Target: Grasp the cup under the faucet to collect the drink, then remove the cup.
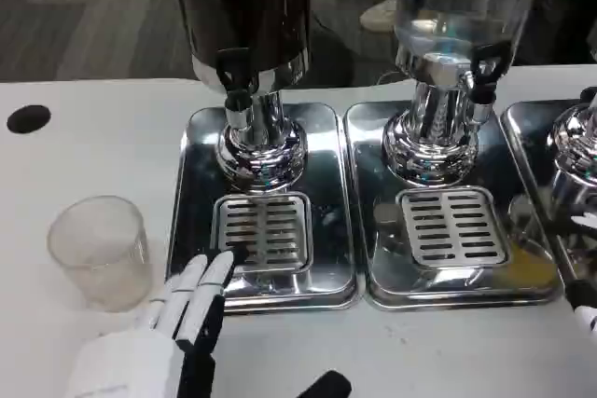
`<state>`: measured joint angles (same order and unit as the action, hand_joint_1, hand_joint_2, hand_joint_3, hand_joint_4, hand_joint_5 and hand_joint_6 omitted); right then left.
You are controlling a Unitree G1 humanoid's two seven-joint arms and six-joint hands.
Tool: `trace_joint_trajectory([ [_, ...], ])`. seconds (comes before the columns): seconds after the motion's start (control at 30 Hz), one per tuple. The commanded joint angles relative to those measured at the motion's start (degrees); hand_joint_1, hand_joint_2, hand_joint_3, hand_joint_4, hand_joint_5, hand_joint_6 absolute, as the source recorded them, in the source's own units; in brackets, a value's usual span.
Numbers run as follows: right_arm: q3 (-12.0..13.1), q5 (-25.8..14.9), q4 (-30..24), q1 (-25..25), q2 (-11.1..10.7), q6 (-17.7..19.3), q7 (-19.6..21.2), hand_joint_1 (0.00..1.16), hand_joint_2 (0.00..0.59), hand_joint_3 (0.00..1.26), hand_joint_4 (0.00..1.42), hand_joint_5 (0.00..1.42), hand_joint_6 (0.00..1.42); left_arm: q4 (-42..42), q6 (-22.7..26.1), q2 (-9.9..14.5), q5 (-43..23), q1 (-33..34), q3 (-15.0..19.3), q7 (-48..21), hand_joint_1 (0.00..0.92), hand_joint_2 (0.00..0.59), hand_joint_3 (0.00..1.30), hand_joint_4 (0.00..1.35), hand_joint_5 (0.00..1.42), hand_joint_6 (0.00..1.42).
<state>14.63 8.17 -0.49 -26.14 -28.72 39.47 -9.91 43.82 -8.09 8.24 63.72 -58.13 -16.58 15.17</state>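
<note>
a: cup (99,251) first. it is standing upright on the white table (93,151), apart from the dispensers, just left of the left hand (173,337) and not under any faucet.

b: is the hand holding anything?

a: nothing. the fingers (201,291) are lying straight and close together, tips reaching the front lip of the left drip tray (326,207), beside the cup and not touching it.

b: so how should the grasp be going?

a: my judgement: the hand should be opening and sliding left, wrapping the cup around its middle, not its rim, since the thin clear plastic is likely squashing easily. keeping it upright, it should then be carrying the cup onto the slotted grate (264,230), right under the black tap (233,76) of the dark dispenser (244,6).

b: and the right hand?

a: only a bit of the right hand (586,309) is showing at the picture's edge; i cannot tell how its fingers lie.

b: surroundings?

a: three shiny metal trays are sitting side by side, a clear dispenser (457,6) is standing on the middle one, a black spot (28,118) is marking the table at far left, and grey flooring is running behind.
</note>
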Motion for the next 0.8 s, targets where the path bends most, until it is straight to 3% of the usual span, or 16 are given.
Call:
trace_joint_trajectory([
  [0.03, 0.5, -0.3, -0.1, 0.2, -0.2, -0.4, -0.4, 0.53, 0.414, 0.29, 0.19, 0.17, 0.01, 0.0, -0.3, 0.2, 0.0, 0.1, 0.2, 0.4, 0.000, 0.084, 0.15, 0.08, 0.17, 0.42],
  [0.8, -0.7, 0.6, -0.5, 1.2, 0.9, -1.6, -0.3, 0.53, 0.407, 0.29, 0.20, 0.17, 0.01, -0.3, 1.3, -0.4, -0.2, 3.2, 1.3, -1.6, 0.016, 0.082, 0.15, 0.08, 0.18, 0.44],
])
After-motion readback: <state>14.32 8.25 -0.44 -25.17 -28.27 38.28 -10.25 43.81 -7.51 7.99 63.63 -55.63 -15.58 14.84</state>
